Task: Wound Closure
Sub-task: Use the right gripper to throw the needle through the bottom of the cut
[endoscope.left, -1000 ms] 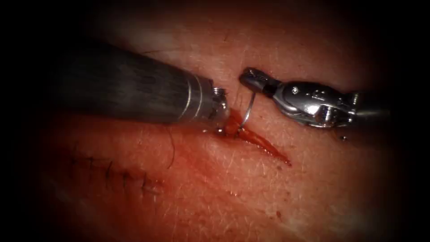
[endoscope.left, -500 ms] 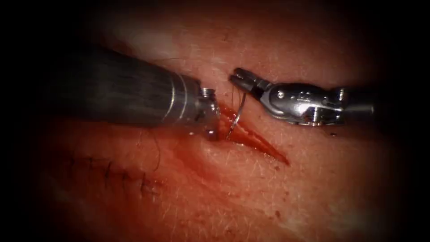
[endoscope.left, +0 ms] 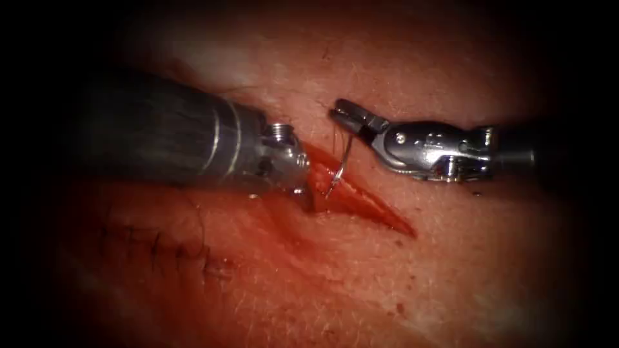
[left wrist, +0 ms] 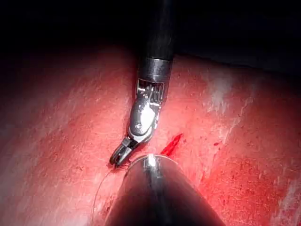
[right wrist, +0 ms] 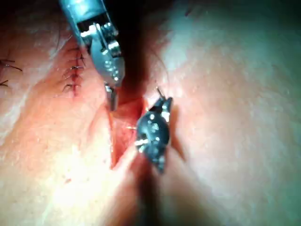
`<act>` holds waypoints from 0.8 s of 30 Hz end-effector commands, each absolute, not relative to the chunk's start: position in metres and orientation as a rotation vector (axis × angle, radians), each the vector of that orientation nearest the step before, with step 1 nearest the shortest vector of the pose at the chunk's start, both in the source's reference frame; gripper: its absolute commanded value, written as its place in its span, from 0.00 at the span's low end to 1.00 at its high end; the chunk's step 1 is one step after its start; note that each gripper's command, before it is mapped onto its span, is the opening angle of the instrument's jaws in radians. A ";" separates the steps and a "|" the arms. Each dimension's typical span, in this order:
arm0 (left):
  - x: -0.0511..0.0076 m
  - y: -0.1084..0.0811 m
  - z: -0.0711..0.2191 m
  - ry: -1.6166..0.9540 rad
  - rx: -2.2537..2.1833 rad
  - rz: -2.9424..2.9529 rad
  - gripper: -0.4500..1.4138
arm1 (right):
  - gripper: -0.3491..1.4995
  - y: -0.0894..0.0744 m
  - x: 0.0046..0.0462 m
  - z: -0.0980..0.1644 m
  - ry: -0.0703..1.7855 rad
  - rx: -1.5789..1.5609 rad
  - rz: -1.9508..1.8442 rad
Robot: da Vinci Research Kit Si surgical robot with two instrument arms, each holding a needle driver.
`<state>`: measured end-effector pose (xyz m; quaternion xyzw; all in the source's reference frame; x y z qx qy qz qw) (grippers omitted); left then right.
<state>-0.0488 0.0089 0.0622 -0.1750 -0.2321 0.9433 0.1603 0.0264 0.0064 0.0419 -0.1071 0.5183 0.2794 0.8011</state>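
Observation:
The cut (endoscope.left: 374,203) runs down to the right in the tissue (endoscope.left: 361,283) and gapes at its upper end. My right tool (endoscope.left: 343,113) comes in from the right, shut on the curved needle (endoscope.left: 343,161) near its tail end. The needle arcs down and its tip sits in the open cut beside the left edge. My left tool (endoscope.left: 308,196) points down at the cut's left edge, shut on the tissue there. In the left wrist view the right tool (left wrist: 120,155) shows with thread (left wrist: 99,190) trailing from it. The right wrist view has the left tool (right wrist: 111,100) at the cut (right wrist: 120,136).
A stitched stretch of the wound (endoscope.left: 167,248) lies down to the left, its dark stitches (right wrist: 73,70) also in the right wrist view. Red fluid (endoscope.left: 290,225) wets the tissue around the cut. The left shaft (endoscope.left: 161,132) covers the tissue up and left.
Both tools have moved left. The left tool has drawn the cut's left edge leftward and the cut gapes wider. The needle has gone left with the right tool, its tip still in the cut.

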 end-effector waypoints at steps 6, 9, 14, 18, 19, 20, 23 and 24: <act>-0.0496 0.010 0.060 -0.538 -0.657 2.628 0.18 | 0.00 0.006 0.0270 0.042 1.116 -0.232 0.602; -0.0492 0.008 0.061 -0.525 -0.653 2.633 0.17 | 0.00 0.006 0.0270 0.042 1.116 -0.239 0.609; -0.0482 0.006 0.062 -0.530 -0.667 2.644 0.16 | 0.00 0.006 0.0270 0.042 1.124 -0.260 0.629; -0.0477 0.005 0.063 -0.529 -0.673 2.651 0.15 | 0.00 0.006 0.0270 0.042 1.125 -0.270 0.642; -0.0476 0.005 0.063 -0.528 -0.673 2.653 0.15 | 0.00 0.006 0.0270 0.041 1.124 -0.270 0.643; -0.0475 0.005 0.063 -0.528 -0.674 2.653 0.14 | 0.00 0.006 0.0270 0.041 1.126 -0.272 0.645; -0.0474 0.005 0.064 -0.526 -0.674 2.654 0.14 | 0.00 0.006 0.0270 0.041 1.131 -0.277 0.651; -0.0474 0.005 0.064 -0.525 -0.674 2.655 0.14 | 0.00 0.006 0.0270 0.041 1.130 -0.277 0.652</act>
